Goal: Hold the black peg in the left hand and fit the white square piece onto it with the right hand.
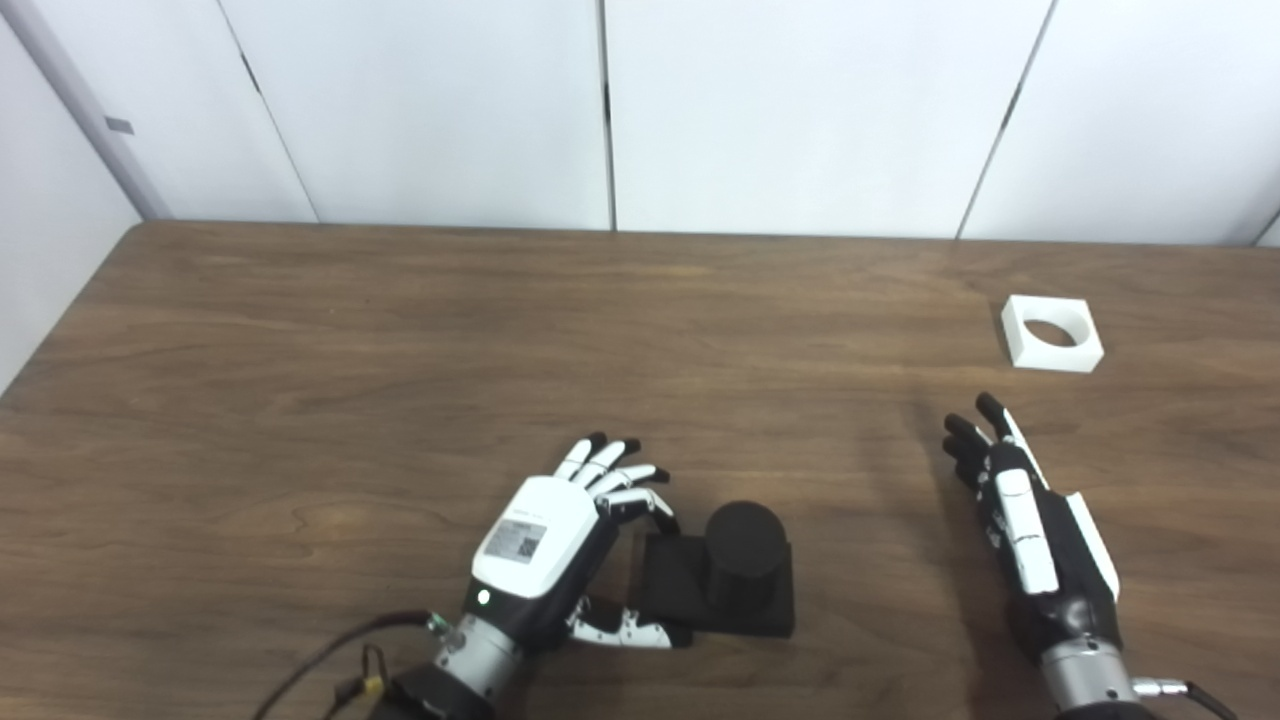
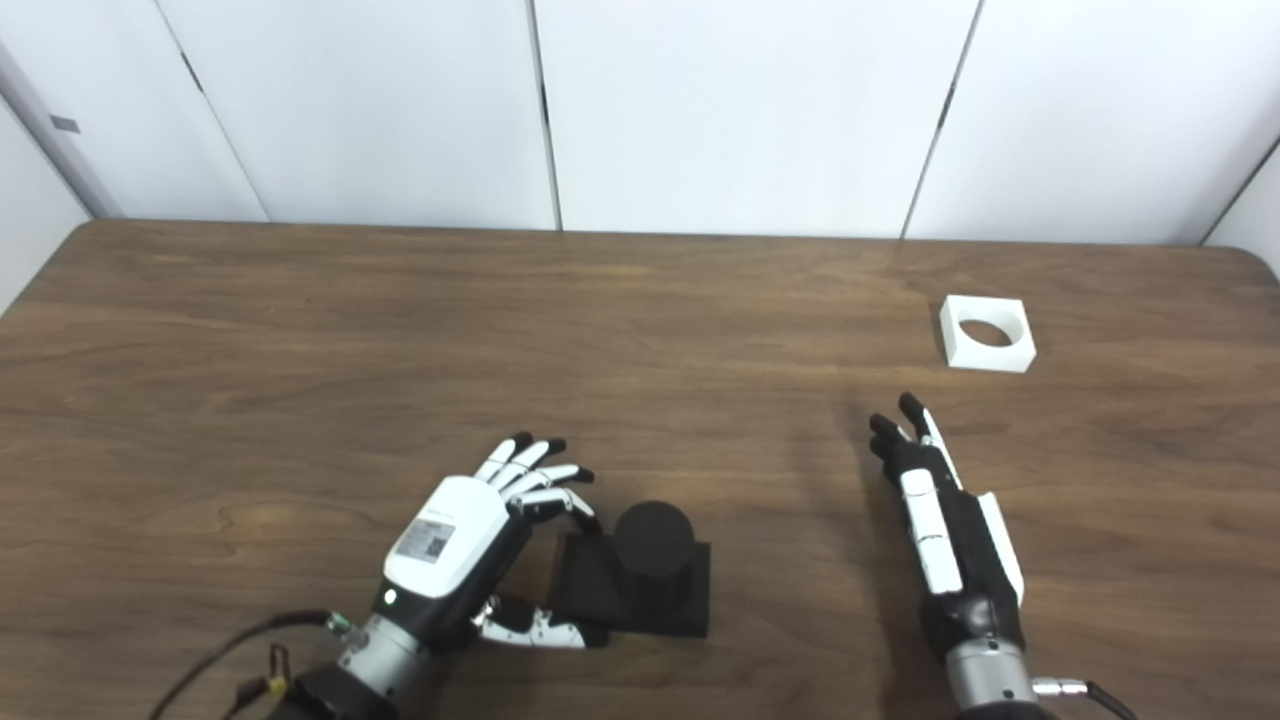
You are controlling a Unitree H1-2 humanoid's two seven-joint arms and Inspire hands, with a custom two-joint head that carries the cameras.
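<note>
While partly closed, left hand (image 1: 545, 535) had the black peg's (image 1: 742, 550) square base between thumb and index finger, whether gripped or not unclear. Right hand (image 1: 1030, 530) open, fingers straight, well short of the white square piece (image 1: 1052, 333) lying flat. Judged barely begun: right grasp and fitting left. Beneath, dark wooden table (image 1: 400, 350); behind, white wall panels (image 1: 780, 110).

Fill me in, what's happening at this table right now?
A humanoid is setting up a peg-fitting job. Its left hand is partly closed at the black peg, index finger and thumb around the left side of its square base, though whether it is gripping it isn't clear. The right hand is open above the table, short of the white square piece, which lies untouched at the far right. Nothing is lifted or fitted yet.
</note>
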